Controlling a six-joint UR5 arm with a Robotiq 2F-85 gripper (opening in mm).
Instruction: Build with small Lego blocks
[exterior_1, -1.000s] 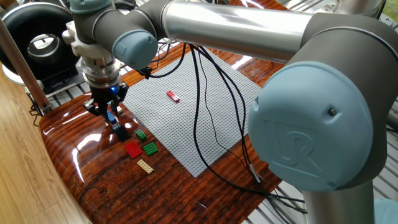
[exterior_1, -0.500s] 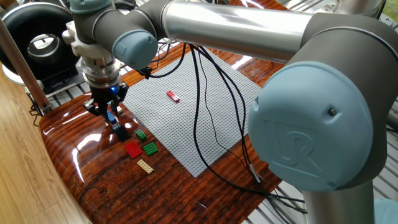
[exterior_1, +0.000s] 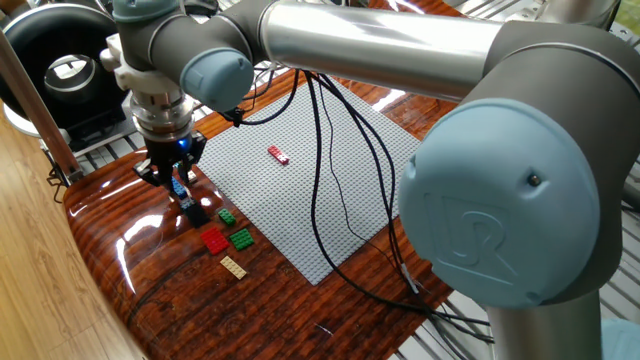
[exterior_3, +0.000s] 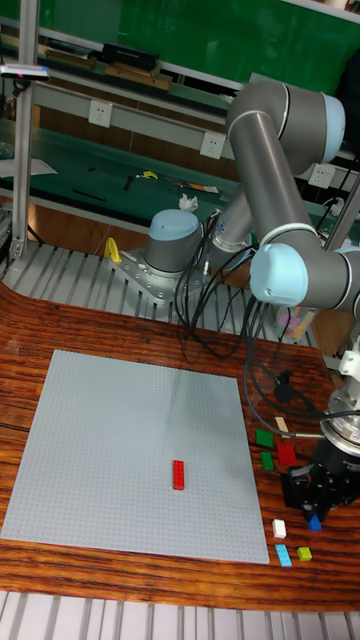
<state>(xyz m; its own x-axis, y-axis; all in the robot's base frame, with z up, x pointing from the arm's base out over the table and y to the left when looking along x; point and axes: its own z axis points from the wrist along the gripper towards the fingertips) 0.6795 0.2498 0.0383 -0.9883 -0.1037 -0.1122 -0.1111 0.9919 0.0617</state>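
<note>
Overhead, the thick silver arm (exterior_1: 380, 40) and black cables (exterior_1: 335, 170) hang across the grey studded baseplate (exterior_3: 120, 440), where one red brick (exterior_3: 179, 474) sits. The gripper (exterior_1: 180, 190) hangs low over the glossy wooden table (exterior_1: 120, 260), pinching a blue brick (exterior_3: 315, 521). Just beside it lie green bricks (exterior_1: 236, 230), a red plate (exterior_1: 214, 240) and a tan plate (exterior_1: 233, 266).

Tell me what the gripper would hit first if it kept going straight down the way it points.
Probably the blue block at the tips of the gripper, then the wooden table under it. Depth is unclear, so it may already be touching the block.
</note>
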